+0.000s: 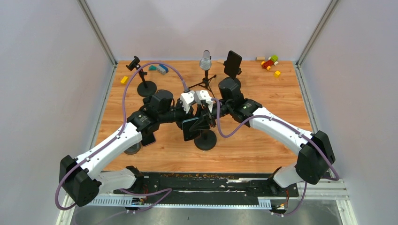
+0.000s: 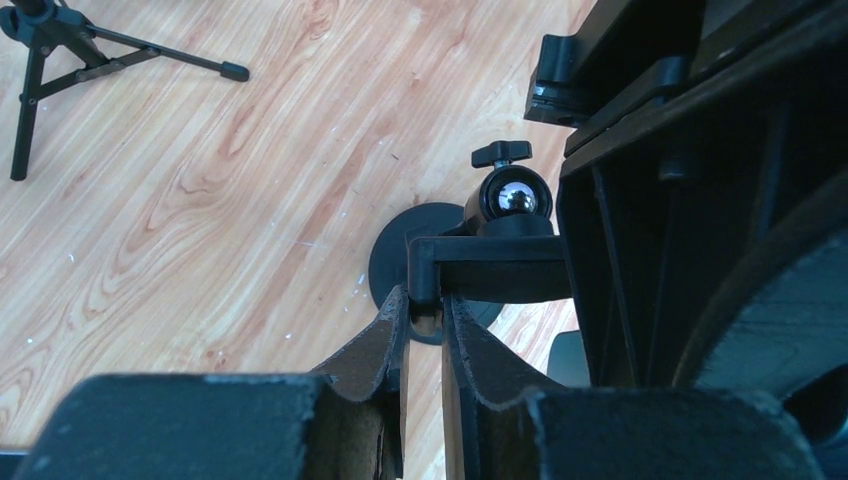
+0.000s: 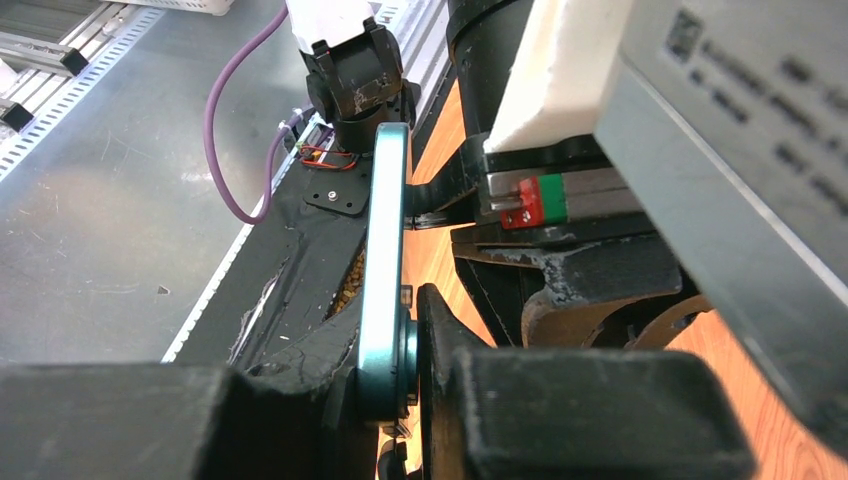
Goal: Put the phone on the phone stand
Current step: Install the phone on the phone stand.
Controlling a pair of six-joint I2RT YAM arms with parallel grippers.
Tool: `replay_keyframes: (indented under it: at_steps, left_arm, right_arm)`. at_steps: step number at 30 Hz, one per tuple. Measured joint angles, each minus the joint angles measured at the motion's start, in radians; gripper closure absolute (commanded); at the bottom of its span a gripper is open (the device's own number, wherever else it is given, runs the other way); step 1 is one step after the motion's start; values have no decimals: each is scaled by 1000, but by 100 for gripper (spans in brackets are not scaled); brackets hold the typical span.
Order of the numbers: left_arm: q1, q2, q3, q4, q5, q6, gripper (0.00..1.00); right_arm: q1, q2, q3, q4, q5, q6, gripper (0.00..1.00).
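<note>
Pinching the phone (image 3: 388, 230) at one end, the right gripper (image 3: 398, 335) had its fingers pressed against both faces. The teal-rimmed slab stood edge-on just beside the phone stand (image 2: 500, 262), near the middle of the table (image 1: 263, 136). The left gripper (image 2: 425, 310) was nipped shut on the stand's black clamp arm, just beside its ball joint (image 2: 515, 195).

The step in hand looked like seating the phone in the clamp. It would go best with the left arm steadying the bracket while the right arm slid the phone squarely between the clamp's lips, without twisting, and let go only once it was caught.

The wood-grain top lay flat and bare around the stand's base. A microphone (image 1: 205, 62) on a tripod stood at 12 o'clock and toy blocks (image 1: 270, 62) at 1 o'clock, with pale walls (image 1: 47, 70) on three sides.
</note>
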Motion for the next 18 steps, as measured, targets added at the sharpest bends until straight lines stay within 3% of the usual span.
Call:
replay_keyframes:
  at_steps: [18]
  left_arm:
    - [5,13,0,7,42,-5,100]
  right_arm:
    - [-48,-5,-17,26,-42,-29,100]
